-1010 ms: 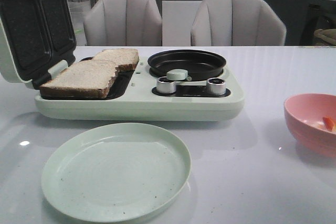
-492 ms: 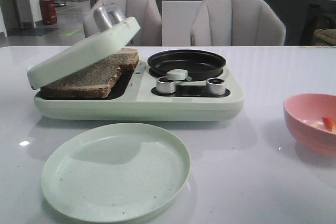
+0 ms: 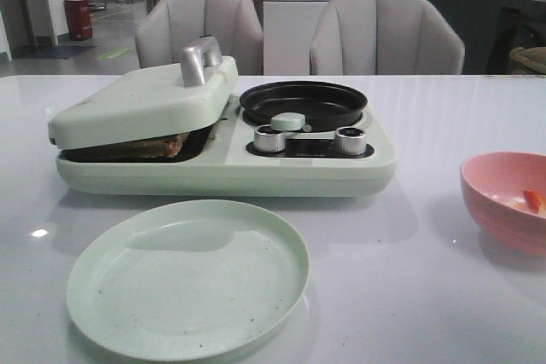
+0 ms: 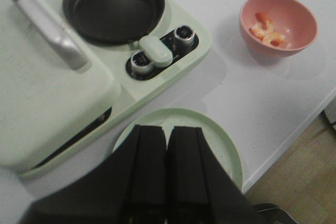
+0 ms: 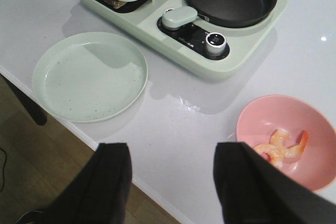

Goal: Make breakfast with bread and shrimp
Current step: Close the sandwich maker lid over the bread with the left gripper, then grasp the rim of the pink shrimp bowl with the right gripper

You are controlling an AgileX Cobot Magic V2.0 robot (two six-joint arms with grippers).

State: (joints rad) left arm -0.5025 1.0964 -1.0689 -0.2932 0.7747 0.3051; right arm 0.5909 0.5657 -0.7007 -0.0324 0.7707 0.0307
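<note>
A pale green breakfast maker (image 3: 256, 168) sits on a white tabletop (image 3: 409, 279), its sandwich-press lid (image 3: 141, 108) lowered almost flat, a silver handle (image 3: 199, 60) standing on top. Through the narrow gap under the lid, a brown edge of the bread (image 3: 158, 147) shows; the slices lie inside the press, mostly hidden. On the side of the breakfast maker away from the press, a round black frying pan (image 3: 303, 101) sits in its well, with two silver knobs (image 3: 351, 140) and a small green tab in front of it.

In front of the breakfast maker lies a pale green plate (image 3: 188, 277), bare apart from a few dark specks. Well to the right of the breakfast maker stands a pink bowl (image 3: 490, 198) holding the shrimp (image 5: 281, 148), orange-red and whitish pieces curled at the bottom.

The left gripper (image 4: 167, 177) hangs above the near rim of the plate, its black jaws pressed together and holding nothing. The right gripper (image 5: 170, 182) hovers over the tabletop edge between plate and bowl, its jaws wide apart and holding nothing. Two grey chairs (image 3: 388, 36) stand behind the breakfast maker.
</note>
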